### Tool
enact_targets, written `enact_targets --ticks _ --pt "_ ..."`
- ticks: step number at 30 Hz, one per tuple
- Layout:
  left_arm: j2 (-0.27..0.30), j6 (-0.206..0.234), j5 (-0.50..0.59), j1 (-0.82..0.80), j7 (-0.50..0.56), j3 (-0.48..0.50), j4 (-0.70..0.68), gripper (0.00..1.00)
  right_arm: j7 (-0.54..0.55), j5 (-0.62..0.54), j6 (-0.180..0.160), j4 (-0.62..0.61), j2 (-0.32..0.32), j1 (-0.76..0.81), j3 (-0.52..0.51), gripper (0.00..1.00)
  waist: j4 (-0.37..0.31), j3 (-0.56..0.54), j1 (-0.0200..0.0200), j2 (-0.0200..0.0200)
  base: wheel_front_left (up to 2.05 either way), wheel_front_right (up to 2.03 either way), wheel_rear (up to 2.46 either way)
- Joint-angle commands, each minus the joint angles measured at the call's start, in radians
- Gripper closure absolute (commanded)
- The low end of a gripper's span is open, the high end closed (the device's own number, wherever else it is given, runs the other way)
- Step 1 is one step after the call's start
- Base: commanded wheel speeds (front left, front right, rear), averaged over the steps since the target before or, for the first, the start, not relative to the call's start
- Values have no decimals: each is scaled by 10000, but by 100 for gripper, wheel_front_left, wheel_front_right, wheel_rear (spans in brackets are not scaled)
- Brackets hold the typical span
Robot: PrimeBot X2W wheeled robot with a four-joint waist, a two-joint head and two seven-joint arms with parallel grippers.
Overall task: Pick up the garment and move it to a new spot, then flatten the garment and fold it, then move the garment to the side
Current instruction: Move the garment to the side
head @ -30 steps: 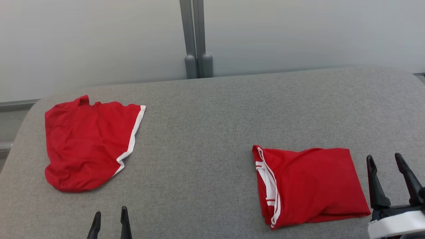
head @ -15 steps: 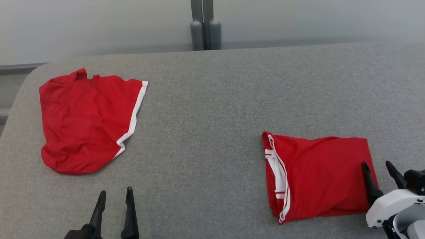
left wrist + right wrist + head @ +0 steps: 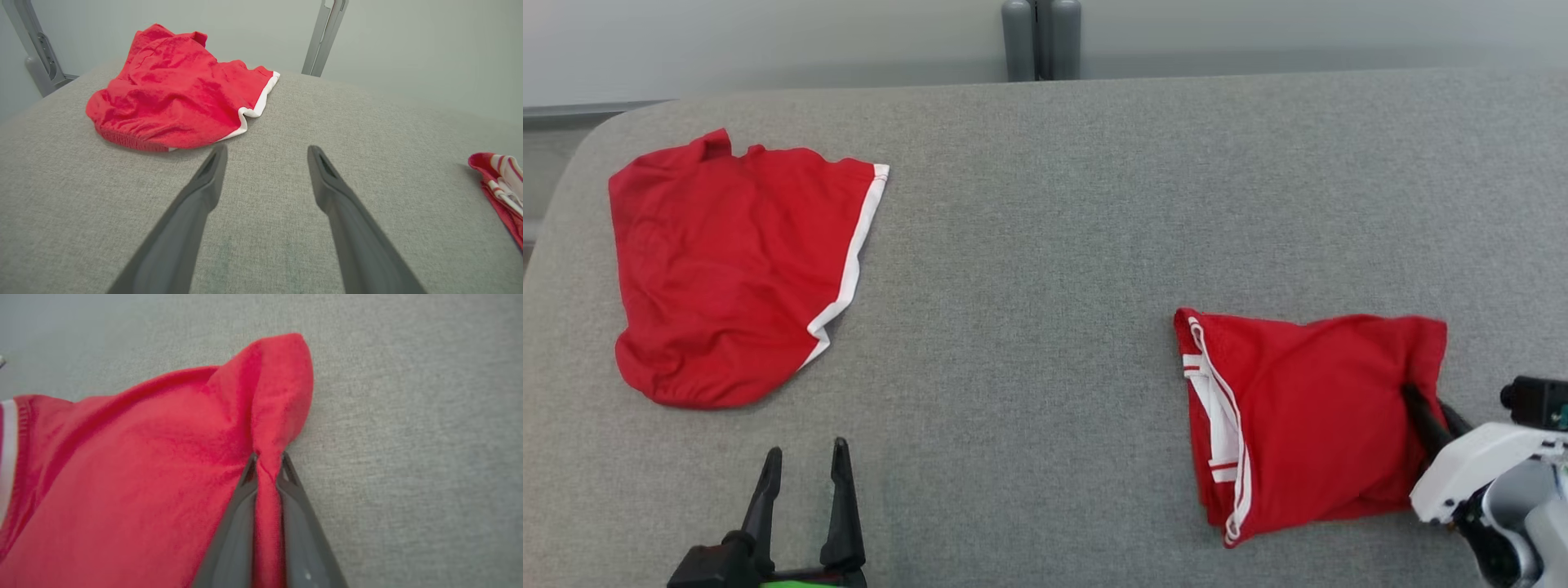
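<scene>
Grey cloth tabletop [image 3: 1045, 245] spreads wide, pale wall [image 3: 768, 41] along the top, grey post [image 3: 1041, 37] top centre. Garment [image 3: 1307, 416] lies lower right, right gripper [image 3: 268, 459] clamped on a pinch of its right edge, which seems slightly lifted. Left gripper [image 3: 806, 447] sits lower left, fingers apart over bare cloth. Second red piece [image 3: 727, 261] rests upper left.

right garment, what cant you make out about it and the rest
- Right garment: how many layers are pinched, right wrist view, hidden between the right gripper fingers.
- Its near right corner, head view, covered by that gripper's white wrist.
- Most of it, left wrist view, cut off by the right edge.
- Left gripper base, head view, cut off by the bottom edge.
- Left garment underside, head view, hidden by its own cloth.
</scene>
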Motion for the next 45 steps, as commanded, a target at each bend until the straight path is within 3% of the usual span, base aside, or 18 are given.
enact_targets --ticks 1,8,15,23,30,31,32,33,37,45 --pt "19 19 34 -326 -27 -1 -112 0 8 145 2 -344 -425 -444 -62 100 -205 329 0 0 0 0 0" --pt "21 -149 322 -1285 -27 -85 -418 0 510 -130 -1 -957 -2083 -1878 -427 100 -688 1789 0 0 0 0 0" --pt "21 -325 726 -1921 -27 59 -703 0 684 -301 -4 -188 -3280 -3147 -1233 100 -1373 3043 0 0 0 0 0" --pt "61 -744 1507 -2090 -27 605 -719 0 208 -742 -4 1510 -3627 -4614 -1767 100 -2094 3786 0 0 0 0 0" --pt "66 -975 1782 -2213 -27 813 -633 0 -731 -1431 -4 3026 -3570 -6084 -1698 100 -2096 3927 0 0 0 0 0" --pt "63 -997 1774 -2243 -21 839 -630 0 -999 -1706 -4 3296 -3663 -6319 -1801 57 -2052 3927 0 0 0 0 0" --pt "59 -1008 1770 -2264 -10 858 -635 0 -1173 -1879 -4 3564 -3678 -6511 -1941 6 -2019 3922 0 0 0 0 0" --pt "53 -1015 1742 -2284 -7 888 -651 0 -1373 -2143 -4 3873 -3674 -6706 -2056 0 -1968 3904 0 0 0 0 0" --pt "37 -966 1612 -2104 -9 953 -638 0 -2267 -3043 -4 4219 -3600 -7205 -2261 0 -1851 3631 0 0 0 0 0" --pt "24 -604 889 -1420 -15 760 -472 0 -2640 -3577 -4 2370 -2921 -6100 -1952 0 -1785 1923 0 0 0 0 0"
